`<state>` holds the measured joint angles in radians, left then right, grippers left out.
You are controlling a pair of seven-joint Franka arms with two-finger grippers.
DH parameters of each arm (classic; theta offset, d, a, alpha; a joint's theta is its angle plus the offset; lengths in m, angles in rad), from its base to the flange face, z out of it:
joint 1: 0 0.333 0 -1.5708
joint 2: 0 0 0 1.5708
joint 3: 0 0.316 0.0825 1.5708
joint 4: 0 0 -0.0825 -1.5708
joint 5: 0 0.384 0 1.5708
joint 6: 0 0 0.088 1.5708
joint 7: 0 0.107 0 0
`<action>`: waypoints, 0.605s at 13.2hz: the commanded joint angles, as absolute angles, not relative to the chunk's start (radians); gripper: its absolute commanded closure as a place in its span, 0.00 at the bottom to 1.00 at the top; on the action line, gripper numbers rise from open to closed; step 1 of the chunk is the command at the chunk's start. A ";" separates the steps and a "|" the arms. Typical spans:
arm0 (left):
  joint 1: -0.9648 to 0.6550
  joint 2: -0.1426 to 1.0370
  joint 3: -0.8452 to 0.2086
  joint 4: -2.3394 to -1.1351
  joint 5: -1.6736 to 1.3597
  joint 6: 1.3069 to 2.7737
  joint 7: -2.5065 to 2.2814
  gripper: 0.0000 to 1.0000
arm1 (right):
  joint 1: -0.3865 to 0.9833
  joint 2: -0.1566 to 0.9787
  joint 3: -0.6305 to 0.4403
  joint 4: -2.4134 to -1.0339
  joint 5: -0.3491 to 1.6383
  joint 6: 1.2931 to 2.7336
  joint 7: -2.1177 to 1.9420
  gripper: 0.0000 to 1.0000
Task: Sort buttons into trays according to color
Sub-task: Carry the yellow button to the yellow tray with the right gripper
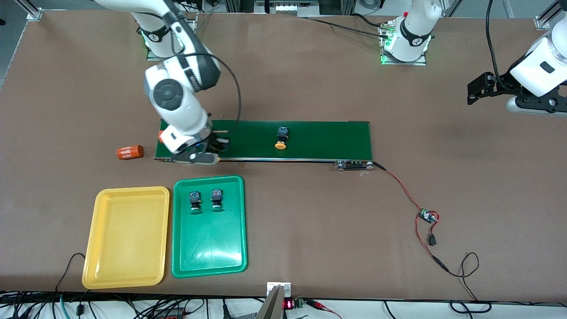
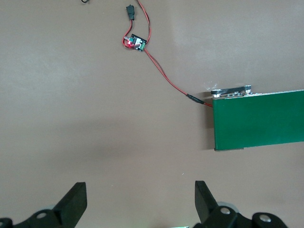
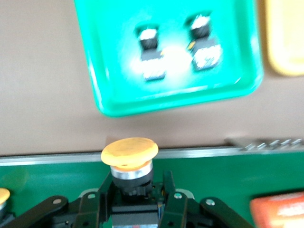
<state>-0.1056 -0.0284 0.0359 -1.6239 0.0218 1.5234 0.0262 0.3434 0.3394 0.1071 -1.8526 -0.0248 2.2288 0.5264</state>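
Observation:
My right gripper is moving above the conveyor belt's end toward the right arm, shut on the dark body of a yellow button. A second yellow button lies mid-belt. Two green buttons lie in the green tray, also seen in the right wrist view as buttons in the tray. The yellow tray beside it holds nothing. My left gripper waits open over bare table at the left arm's end.
An orange cylinder marked 4680 lies on the table just off the belt's end near my right gripper. Red wires run from the belt's other end to a small circuit board.

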 commanded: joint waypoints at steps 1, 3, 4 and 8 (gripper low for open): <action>-0.109 -0.029 0.038 -1.609 0.017 1.505 0.035 0.00 | 0.256 0.394 0.112 -1.815 -0.108 2.227 0.436 0.85; -0.109 -0.029 0.038 -1.609 0.017 1.506 0.035 0.00 | 0.192 0.449 0.112 -1.789 -0.153 2.288 0.393 0.85; -0.109 -0.029 0.038 -1.609 0.017 1.506 0.035 0.00 | 0.166 0.489 0.110 -1.761 -0.153 2.318 0.352 0.85; -0.109 -0.029 0.038 -1.609 0.017 1.505 0.035 0.00 | 0.055 0.593 0.110 -1.642 -0.153 2.319 0.212 0.85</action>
<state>-0.1058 -0.0284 0.0359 -1.6236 0.0218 1.5234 0.0262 0.1065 0.5428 0.0945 -1.7245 -0.1382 2.3350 0.2727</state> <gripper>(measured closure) 0.000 0.573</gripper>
